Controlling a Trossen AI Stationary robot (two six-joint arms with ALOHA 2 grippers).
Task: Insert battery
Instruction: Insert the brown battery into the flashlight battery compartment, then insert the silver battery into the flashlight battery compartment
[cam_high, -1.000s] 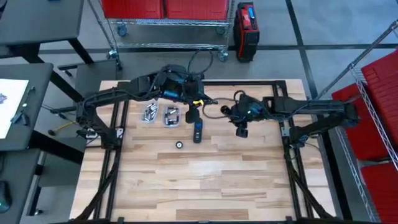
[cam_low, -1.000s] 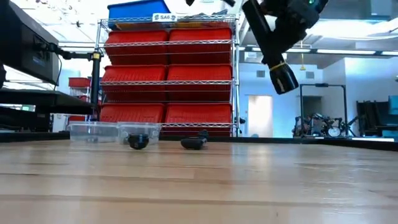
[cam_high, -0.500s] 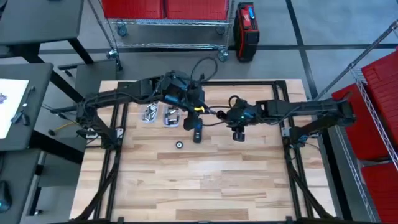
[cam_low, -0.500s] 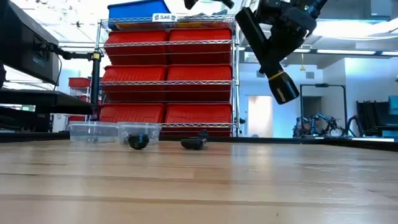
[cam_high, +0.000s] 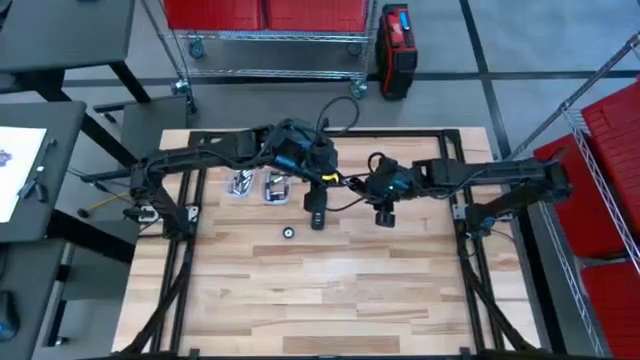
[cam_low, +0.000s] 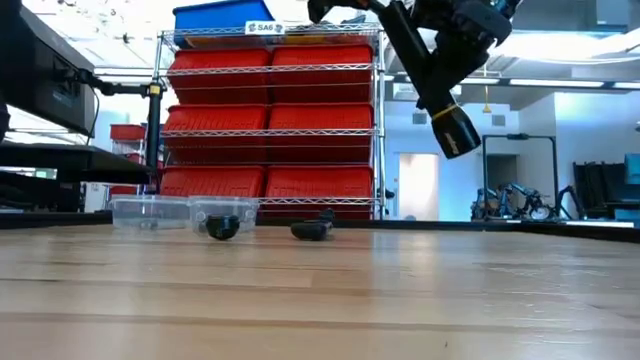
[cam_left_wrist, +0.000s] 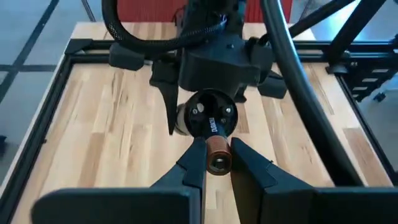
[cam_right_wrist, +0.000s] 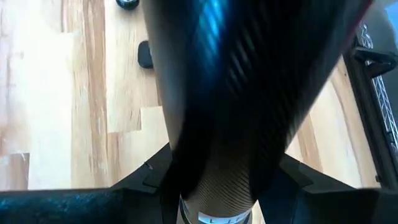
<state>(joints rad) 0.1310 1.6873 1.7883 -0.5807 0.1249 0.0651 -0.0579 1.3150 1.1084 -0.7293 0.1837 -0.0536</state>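
The right gripper (cam_high: 386, 213) clamps a black flashlight body (cam_right_wrist: 236, 93) above the tabletop (cam_high: 330, 290), open end (cam_left_wrist: 210, 119) facing the left gripper (cam_left_wrist: 217, 163) — whose jaws pinch a copper-coloured battery (cam_left_wrist: 218, 154) just at that opening, lined up for insertion.

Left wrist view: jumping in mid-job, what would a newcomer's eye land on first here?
First the copper-coloured battery pinched end-on in the left pincer, aimed at the round open end of the flashlight body just ahead. The right pincer grips that dark, carbon-patterned flashlight body, held tilted high above the table in the low view. From above, both arms meet over the table's far middle, beside two clear bins.
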